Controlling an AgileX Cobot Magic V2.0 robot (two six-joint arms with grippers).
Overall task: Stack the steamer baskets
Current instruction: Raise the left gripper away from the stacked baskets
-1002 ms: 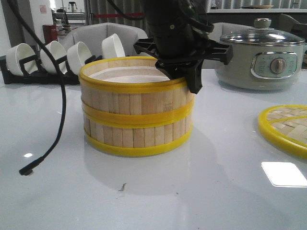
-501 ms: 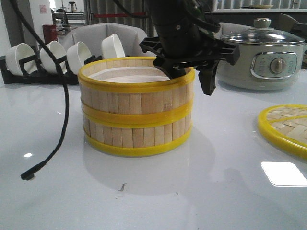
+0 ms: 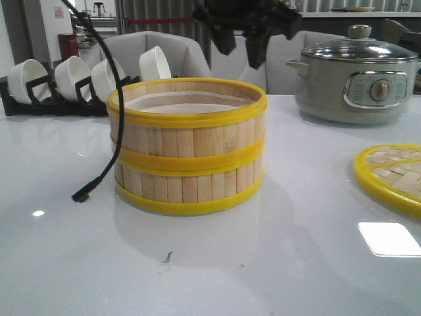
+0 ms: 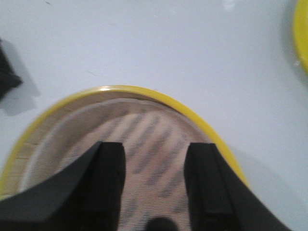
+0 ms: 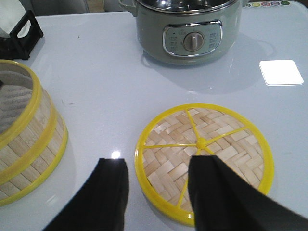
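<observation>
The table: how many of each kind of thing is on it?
Steamer baskets: 2, upper stacked on lower
Woven lid: 1
Electric pot: 1
White bowls in the rack: 4
Total: 8

No words, numbers or brand names can be read anywhere in these views. The grey electric pot [image 5: 185, 31] has a control panel [image 5: 192, 41] with a round knob and small marks around it, but the marks are too small and blurred to make out; the same panel in the front view is just as unclear. A row of small coloured round stickers [image 5: 265, 4] lies on the bench just beside the pot, with nothing legible on them. A small reddish sign [image 3: 60, 12] hangs on the far wall in the front view, too blurred to read.
</observation>
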